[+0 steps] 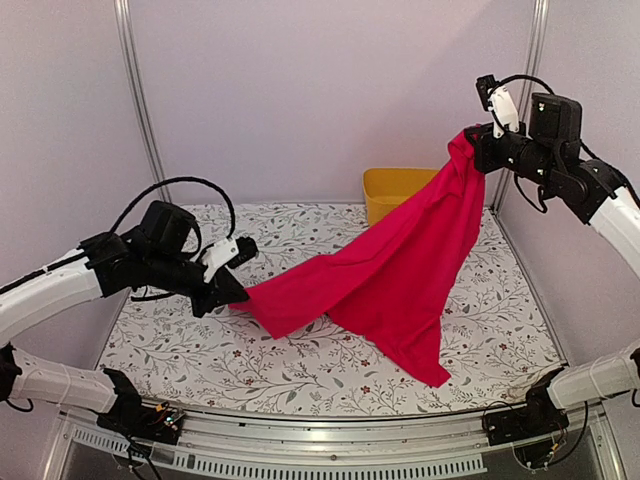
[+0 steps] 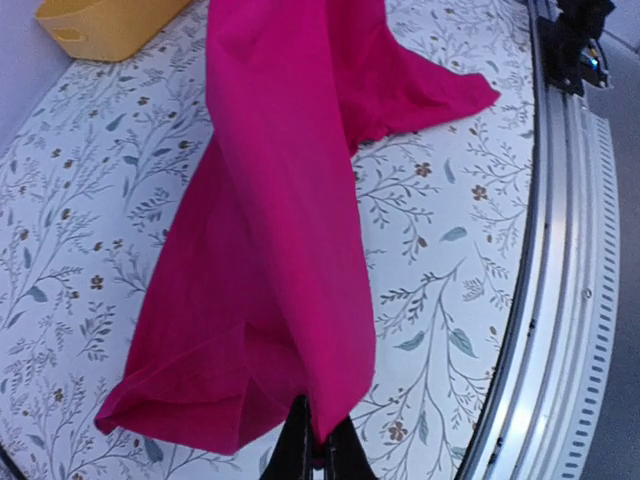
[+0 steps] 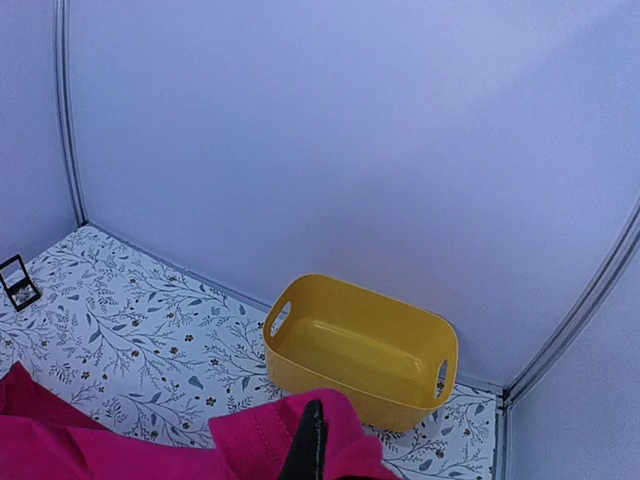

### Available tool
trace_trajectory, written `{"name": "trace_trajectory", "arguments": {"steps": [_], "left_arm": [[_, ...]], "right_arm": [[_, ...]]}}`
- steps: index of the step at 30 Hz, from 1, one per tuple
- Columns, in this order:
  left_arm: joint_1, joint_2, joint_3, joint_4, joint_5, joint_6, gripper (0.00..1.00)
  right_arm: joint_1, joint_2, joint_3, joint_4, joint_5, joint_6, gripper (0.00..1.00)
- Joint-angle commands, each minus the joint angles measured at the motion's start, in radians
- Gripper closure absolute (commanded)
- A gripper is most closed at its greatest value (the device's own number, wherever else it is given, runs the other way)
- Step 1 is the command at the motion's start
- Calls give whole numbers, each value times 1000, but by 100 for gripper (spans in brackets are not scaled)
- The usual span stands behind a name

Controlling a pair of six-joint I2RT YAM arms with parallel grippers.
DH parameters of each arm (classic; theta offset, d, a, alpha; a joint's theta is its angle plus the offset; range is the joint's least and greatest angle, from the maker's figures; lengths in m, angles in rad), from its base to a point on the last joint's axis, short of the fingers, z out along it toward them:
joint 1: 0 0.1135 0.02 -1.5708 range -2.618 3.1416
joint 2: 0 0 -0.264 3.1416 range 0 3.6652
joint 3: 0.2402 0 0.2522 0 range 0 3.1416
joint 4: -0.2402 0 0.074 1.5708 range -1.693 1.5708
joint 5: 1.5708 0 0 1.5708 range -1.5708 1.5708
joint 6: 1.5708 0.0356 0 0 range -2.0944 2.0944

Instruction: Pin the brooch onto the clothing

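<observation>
The clothing (image 1: 400,265) is a bright red-pink T-shirt stretched between both arms. My right gripper (image 1: 474,142) holds one end high at the back right, shut on the fabric. My left gripper (image 1: 236,293) is low at the left, shut on another edge of the shirt well above the cloth. In the left wrist view the clothing (image 2: 280,200) hangs away from my pinched fingers (image 2: 296,448). In the right wrist view a folded hem of the clothing (image 3: 270,435) bunches around my shut gripper (image 3: 310,450). The brooch is out of view.
A yellow tub (image 1: 395,190) stands at the back of the table against the wall, also in the right wrist view as the tub (image 3: 360,345). The floral tablecloth (image 1: 180,350) covers the table. A metal rail (image 2: 560,300) runs along the near edge.
</observation>
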Motion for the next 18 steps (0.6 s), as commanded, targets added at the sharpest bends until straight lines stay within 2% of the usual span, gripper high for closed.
{"name": "trace_trajectory", "arguments": {"steps": [1,4,10,11,12,13,14,15,18], "left_arm": [[-57,75,-65,-25,174,44,100],[-58,188,-49,-27,87,54,100],[-54,393,-14,133,-329,-17,100],[-54,426,-6,151,-383,-27,95],[-54,456,7,158,-435,-41,81],[-54,478,27,156,-492,-54,55],[-54,494,40,153,-541,-67,40],[-56,496,43,156,-608,-71,34],[-99,427,16,250,-817,-52,31]], "right_arm": [[-11,19,-31,35,0,22,100],[-11,37,-40,38,-22,32,100],[-12,55,-88,71,-63,49,100],[-11,59,-93,73,-66,50,100],[-12,66,-94,73,-69,52,100],[-12,69,-96,74,-75,55,100],[-11,73,-98,74,-81,58,100],[-11,75,-100,76,-86,59,100],[-12,81,-109,82,-95,61,100]]}}
